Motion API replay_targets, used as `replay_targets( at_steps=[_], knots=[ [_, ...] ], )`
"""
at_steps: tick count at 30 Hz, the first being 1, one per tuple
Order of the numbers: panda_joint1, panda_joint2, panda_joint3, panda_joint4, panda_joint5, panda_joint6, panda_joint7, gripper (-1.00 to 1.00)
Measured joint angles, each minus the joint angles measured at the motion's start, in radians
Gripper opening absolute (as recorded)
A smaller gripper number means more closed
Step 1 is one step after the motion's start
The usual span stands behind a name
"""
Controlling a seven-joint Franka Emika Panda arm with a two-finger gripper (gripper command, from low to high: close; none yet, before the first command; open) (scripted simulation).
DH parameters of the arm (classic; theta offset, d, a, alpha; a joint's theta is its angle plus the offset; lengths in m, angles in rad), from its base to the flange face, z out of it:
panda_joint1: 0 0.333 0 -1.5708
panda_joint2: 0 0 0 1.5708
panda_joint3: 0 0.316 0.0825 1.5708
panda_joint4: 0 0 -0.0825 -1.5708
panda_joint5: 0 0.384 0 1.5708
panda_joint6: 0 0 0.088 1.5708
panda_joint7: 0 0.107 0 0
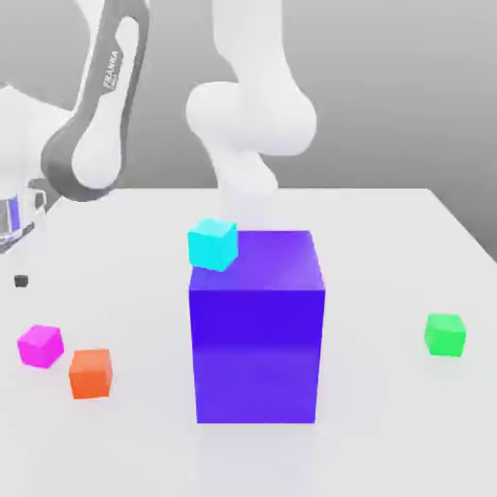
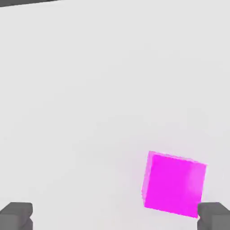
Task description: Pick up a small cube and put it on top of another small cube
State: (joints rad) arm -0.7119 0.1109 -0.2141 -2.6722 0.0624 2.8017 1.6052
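Your gripper (image 2: pixel 115 218) stood wide open and empty, but the magenta cube (image 2: pixel 174 185) sat beside one fingertip (image 2: pixel 214 214); descending off-centre risked knocking it toward the orange cube (image 1: pixel 90 374).

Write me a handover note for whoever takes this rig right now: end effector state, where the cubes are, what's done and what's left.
End effector: open, holding nothing, above the table with the magenta cube under the hand camera, off-centre toward one fingertip.
Magenta cube: on the table at the exterior view's left, beside the orange cube, not touching it.
Green cube: alone on the table at the exterior view's right, nothing on top.
Big blue-purple block stands between them; the cyan cube sits at its far upper corner.
Done: approach started only.
Left: centre over magenta, grasp, lift, carry past the block, set on green.
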Motion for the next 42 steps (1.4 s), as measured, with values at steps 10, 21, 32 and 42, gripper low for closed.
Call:
replay_targets(
  at_steps=[10, 21, 32, 42],
  knots=[
    [-0.104, 0.236, 0.119, 0.033, 0.139, 0.18, -0.081, -1.0],
    [-0.051, 0.022, 0.051, 0.003, 0.012, 0.027, 0.007, -1.0],
    [0.288, -0.115, 0.248, 0.059, -0.046, 0.016, 0.009, -1.0],
    [0.713, -0.19, 0.473, 0.06, -0.104, -0.024, 0.046, -1.0]
  ],
)
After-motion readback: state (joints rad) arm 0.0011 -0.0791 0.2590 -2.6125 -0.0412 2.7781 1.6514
